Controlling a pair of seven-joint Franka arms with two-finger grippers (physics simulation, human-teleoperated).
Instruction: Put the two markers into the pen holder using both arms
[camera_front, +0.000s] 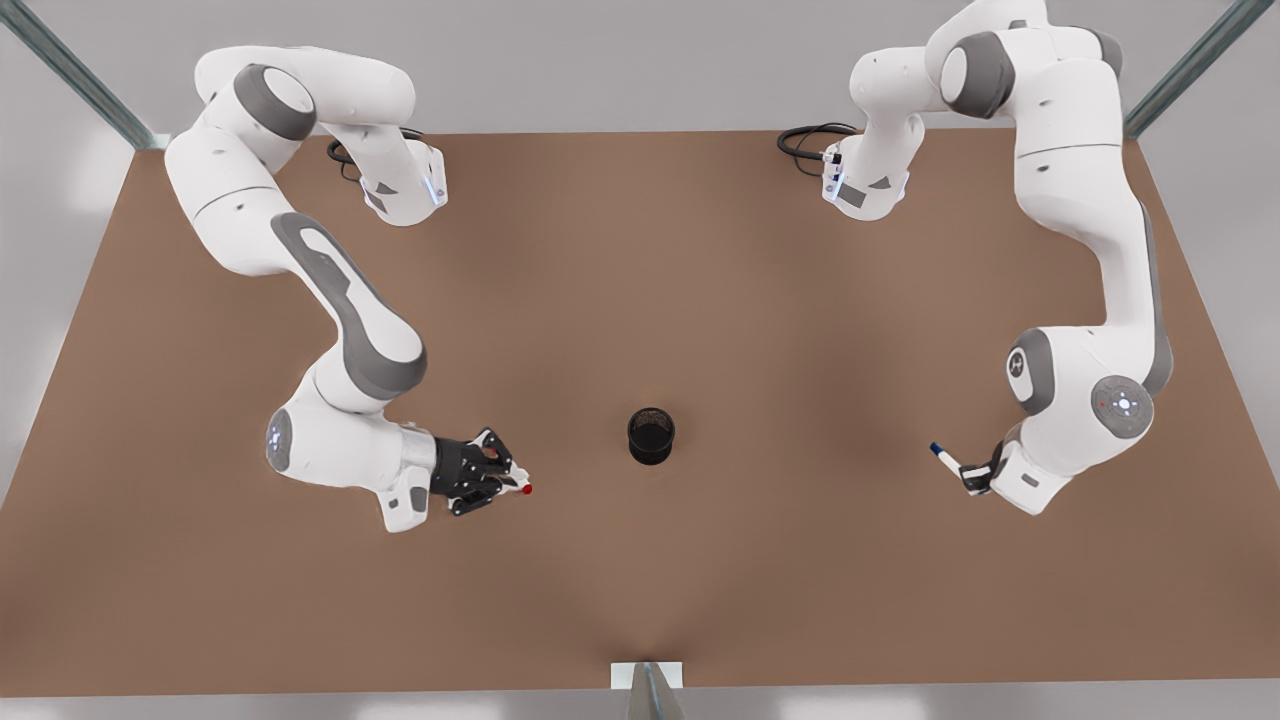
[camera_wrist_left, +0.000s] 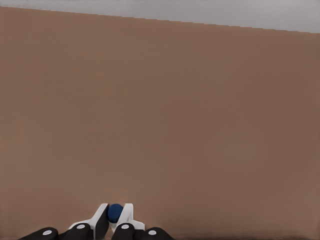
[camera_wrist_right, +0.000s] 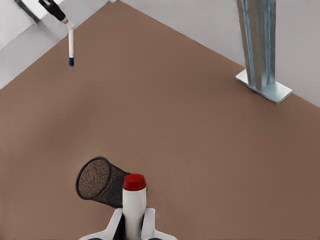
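Note:
The black mesh pen holder (camera_front: 651, 436) stands upright near the middle of the brown table (camera_front: 700, 280). At the front view's left, my right gripper (camera_front: 505, 482) is shut on the red-capped marker (camera_front: 524, 488), its red end pointing toward the holder. The right wrist view shows that red-capped marker (camera_wrist_right: 134, 199) between the fingers (camera_wrist_right: 148, 223), with the pen holder (camera_wrist_right: 100, 181) just beyond it. At the front view's right, my left gripper (camera_front: 972, 478) is shut on the blue-capped marker (camera_front: 943, 455), held above the table. The blue marker (camera_wrist_left: 115, 213) shows end-on in the left wrist view, and from afar as the blue marker (camera_wrist_right: 71, 47).
A metal frame post with a foot plate (camera_wrist_right: 263, 85) stands at the table's front edge, seen also as the post (camera_front: 648, 685). Black cables (camera_front: 812, 140) coil at the arm bases. Frame struts (camera_front: 75, 70) rise at the far corners.

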